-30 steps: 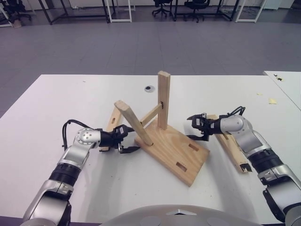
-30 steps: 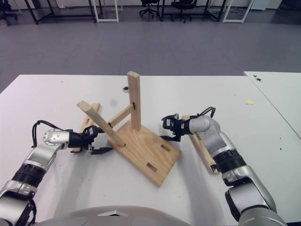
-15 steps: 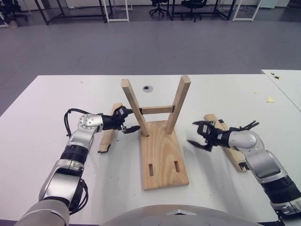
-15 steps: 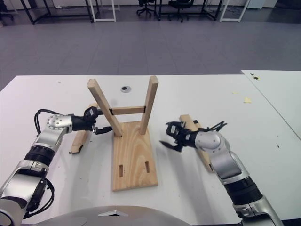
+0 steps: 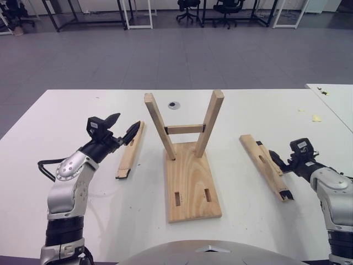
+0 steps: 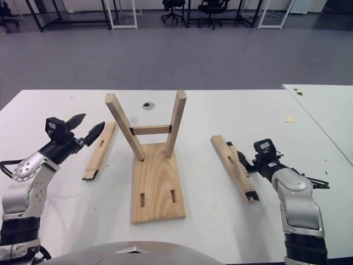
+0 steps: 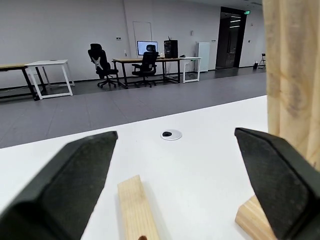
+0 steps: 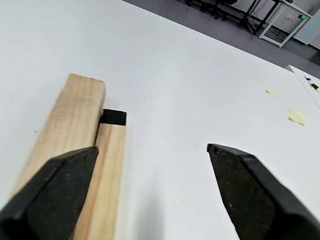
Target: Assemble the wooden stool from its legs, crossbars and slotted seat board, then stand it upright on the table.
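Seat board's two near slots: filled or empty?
Empty. Both near slots in the seat board show as bare holes. The joined leg pair stands at its far end, and a loose leg lies flat left of it.

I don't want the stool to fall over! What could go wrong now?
1. The two standing legs are tilted in the seat board, with just one crossbar between them; a bump might tip them.
2. The right claw is open by two wooden pieces lying side by side; it might pinch both.
3. The two empty slots look small, so a leg could miss.
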You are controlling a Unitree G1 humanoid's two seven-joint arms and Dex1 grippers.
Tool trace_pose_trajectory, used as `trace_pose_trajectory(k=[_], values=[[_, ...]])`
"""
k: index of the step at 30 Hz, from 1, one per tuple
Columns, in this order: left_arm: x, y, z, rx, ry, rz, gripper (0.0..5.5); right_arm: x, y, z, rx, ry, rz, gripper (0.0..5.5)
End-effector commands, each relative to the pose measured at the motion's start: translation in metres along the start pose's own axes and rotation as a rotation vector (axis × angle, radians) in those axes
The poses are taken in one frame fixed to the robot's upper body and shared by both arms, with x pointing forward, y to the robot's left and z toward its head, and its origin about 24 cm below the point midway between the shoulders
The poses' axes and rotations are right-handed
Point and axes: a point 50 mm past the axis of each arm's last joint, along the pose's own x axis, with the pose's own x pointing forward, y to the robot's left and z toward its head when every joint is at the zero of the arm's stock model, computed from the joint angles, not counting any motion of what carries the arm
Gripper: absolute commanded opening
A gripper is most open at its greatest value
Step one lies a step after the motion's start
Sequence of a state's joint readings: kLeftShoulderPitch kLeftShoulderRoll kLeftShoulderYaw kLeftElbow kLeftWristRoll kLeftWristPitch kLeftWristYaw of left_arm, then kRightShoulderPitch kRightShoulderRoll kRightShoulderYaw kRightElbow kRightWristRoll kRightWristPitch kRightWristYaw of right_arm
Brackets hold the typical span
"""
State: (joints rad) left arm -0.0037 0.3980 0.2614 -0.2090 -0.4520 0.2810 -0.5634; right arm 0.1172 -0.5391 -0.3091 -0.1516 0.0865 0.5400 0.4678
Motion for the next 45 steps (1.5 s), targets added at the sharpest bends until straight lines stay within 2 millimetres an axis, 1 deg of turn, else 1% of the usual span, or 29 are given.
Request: trace_pose_trajectory(k=[1,4,7,11,14,18,23,26,31,33,35,38,40,41,43,45], values=[[-0.009,0.015,-0.021,0.048,0.156,0.114,4.33,0.002,0.002,-0.018,0.023,0.044,0.011,4.06],[-0.008,0.023,-0.038,0.1,0.277,0.14,4.33,0.003,0.01,-0.026,0.019,0.058,0.073,4.06],[-0.003,0.024,-0.045,0.105,0.307,0.119,4.33,0.003,0.019,-0.025,0.027,0.021,0.144,4.06],[0.001,0.021,-0.049,0.085,0.312,0.091,4.33,0.003,0.023,-0.022,0.028,-0.006,0.176,4.06],[-0.002,0.022,-0.054,0.071,0.322,0.095,4.33,0.005,0.026,-0.019,0.054,-0.034,0.175,4.06],[-0.011,0.032,-0.067,0.068,0.374,0.133,4.33,0.007,0.036,-0.015,0.141,-0.055,0.179,4.06],[-0.018,0.033,-0.08,0.05,0.448,0.133,4.33,0.009,0.048,-0.025,0.243,0.044,0.144,4.06],[-0.023,0.03,-0.081,0.035,0.46,0.129,4.33,0.006,0.054,-0.028,0.264,0.099,0.113,4.06],[-0.045,0.006,-0.081,-0.017,0.481,0.112,4.33,-0.004,0.06,-0.025,0.296,0.151,0.078,3.17],[-0.053,-0.004,-0.084,-0.041,0.501,0.11,4.33,-0.006,0.058,-0.028,0.303,0.18,0.051,2.8],[-0.057,-0.012,-0.085,-0.06,0.514,0.11,4.33,-0.008,0.054,-0.033,0.304,0.21,0.024,2.41],[-0.057,-0.017,-0.079,-0.07,0.501,0.114,4.33,-0.007,0.048,-0.037,0.297,0.223,-0.01,1.87],[-0.05,-0.016,-0.067,-0.067,0.448,0.118,4.33,-0.005,0.045,-0.032,0.274,0.193,-0.015,1.57],[-0.045,-0.016,-0.058,-0.07,0.41,0.119,4.33,-0.003,0.044,-0.028,0.259,0.163,-0.019,1.34],[-0.036,-0.014,-0.04,-0.067,0.346,0.115,4.33,0.0,0.038,-0.017,0.234,0.092,-0.037,1.32],[-0.025,-0.009,-0.013,-0.058,0.25,0.118,4.33,0.003,0.025,0.006,0.177,-0.029,-0.088,1.32]])
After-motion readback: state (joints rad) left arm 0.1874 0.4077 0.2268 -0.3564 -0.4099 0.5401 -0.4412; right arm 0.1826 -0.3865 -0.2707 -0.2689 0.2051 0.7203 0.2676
